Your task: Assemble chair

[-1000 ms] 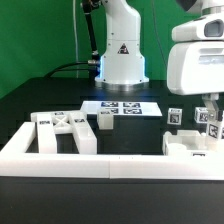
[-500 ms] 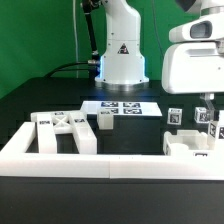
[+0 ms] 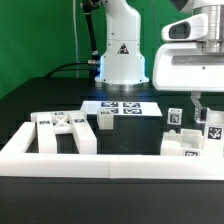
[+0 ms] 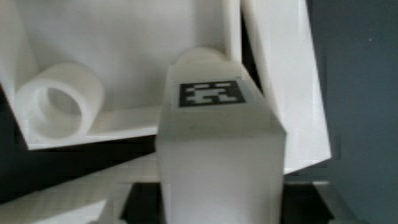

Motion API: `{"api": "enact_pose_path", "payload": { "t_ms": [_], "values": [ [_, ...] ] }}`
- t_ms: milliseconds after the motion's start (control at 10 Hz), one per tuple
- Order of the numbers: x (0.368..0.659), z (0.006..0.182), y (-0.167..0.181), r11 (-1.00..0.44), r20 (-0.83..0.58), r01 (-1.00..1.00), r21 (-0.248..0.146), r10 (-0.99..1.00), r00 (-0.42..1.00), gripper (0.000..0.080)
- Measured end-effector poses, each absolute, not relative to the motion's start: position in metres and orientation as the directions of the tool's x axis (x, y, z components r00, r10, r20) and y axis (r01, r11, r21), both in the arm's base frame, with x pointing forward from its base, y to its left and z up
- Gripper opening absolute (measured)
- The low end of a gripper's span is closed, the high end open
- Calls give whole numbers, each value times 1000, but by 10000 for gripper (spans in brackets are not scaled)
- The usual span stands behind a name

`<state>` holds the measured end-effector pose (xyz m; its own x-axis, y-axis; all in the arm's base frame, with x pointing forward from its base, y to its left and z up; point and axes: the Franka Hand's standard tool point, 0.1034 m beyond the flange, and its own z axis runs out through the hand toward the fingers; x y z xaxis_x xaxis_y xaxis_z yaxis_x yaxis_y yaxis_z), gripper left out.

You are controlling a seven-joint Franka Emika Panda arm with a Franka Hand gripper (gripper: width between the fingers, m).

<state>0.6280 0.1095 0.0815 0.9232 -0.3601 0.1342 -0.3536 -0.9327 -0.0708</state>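
Note:
My gripper (image 3: 201, 106) hangs at the exterior view's right, above the chair parts there. In the wrist view the gripper (image 4: 217, 196) is shut on a white square post (image 4: 217, 130) with a black-and-white tag on its face. Below the post lies a white chair part with a round socket (image 4: 64, 100). In the exterior view the post (image 3: 211, 127) stands in the corner of a blocky white part (image 3: 186, 146). Another tagged post (image 3: 174, 117) stands beside it. A white frame piece (image 3: 62, 129) lies at the left, with a small tagged block (image 3: 104, 120) next to it.
The marker board (image 3: 123, 106) lies flat in front of the robot base (image 3: 121, 55). A long white rail (image 3: 100, 162) borders the front of the workspace and turns back at the left. The table is black, with a green backdrop behind.
The gripper has shifted a little toward the exterior view's left, with the post still in it. The blocky white part has turned and shifted a little left; the other parts have not moved.

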Motion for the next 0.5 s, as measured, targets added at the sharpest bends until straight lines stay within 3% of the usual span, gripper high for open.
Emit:
{"api": "enact_pose_path", "payload": {
  "t_ms": [100, 200, 300, 500],
  "values": [
    [628, 82, 110, -936, 135, -346, -70, -352, 926, 492],
    [628, 82, 111, -936, 135, -345, -71, -352, 926, 492],
    [629, 88, 111, -938, 140, -337, -74, -345, 928, 597],
    [620, 110, 102, -952, 149, -296, -73, -304, 941, 638]
  ]
}}
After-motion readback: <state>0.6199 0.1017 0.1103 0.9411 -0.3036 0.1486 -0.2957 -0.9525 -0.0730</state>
